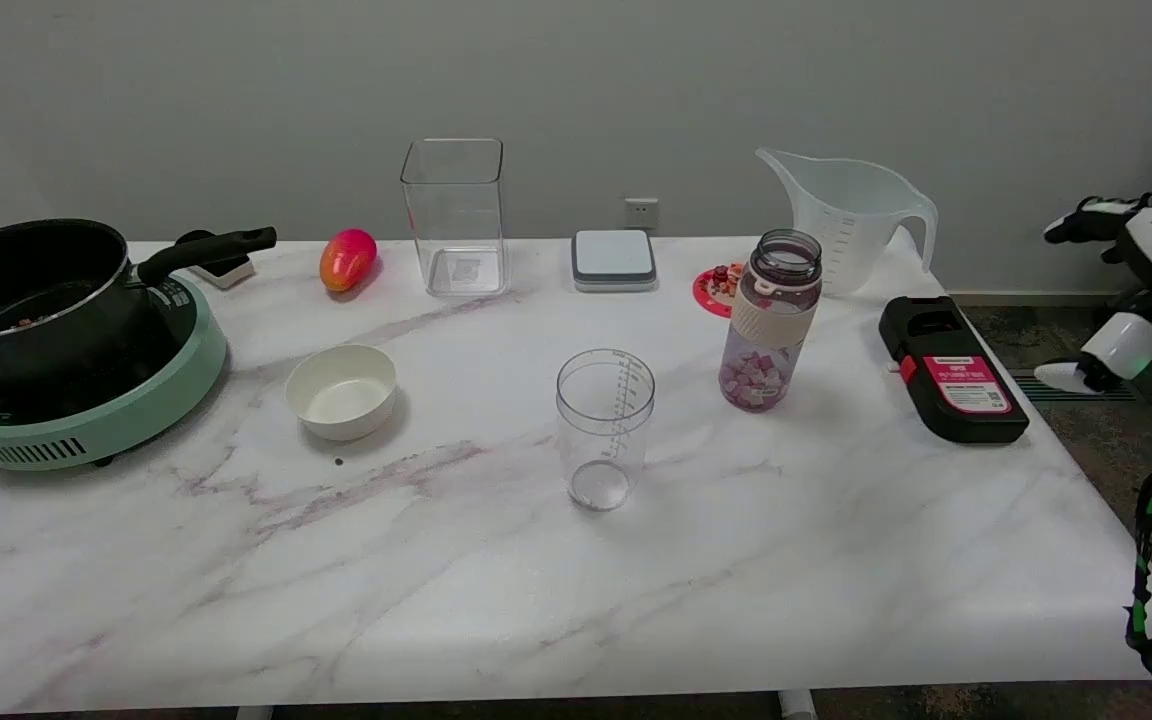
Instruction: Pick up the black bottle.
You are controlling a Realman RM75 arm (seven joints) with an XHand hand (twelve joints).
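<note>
Several things crowd my table (436, 560): a clear jar (771, 320) of pink cubes stands near the black bottle (951, 370), which lies flat by the right edge. A measuring jug (851, 220) sits behind, a clear cup (604, 428) in the middle. My right hand (1141, 290) hangs off the table's right side, holding nothing, fingers apart. The marble top meets a grey wall (576, 80).
</note>
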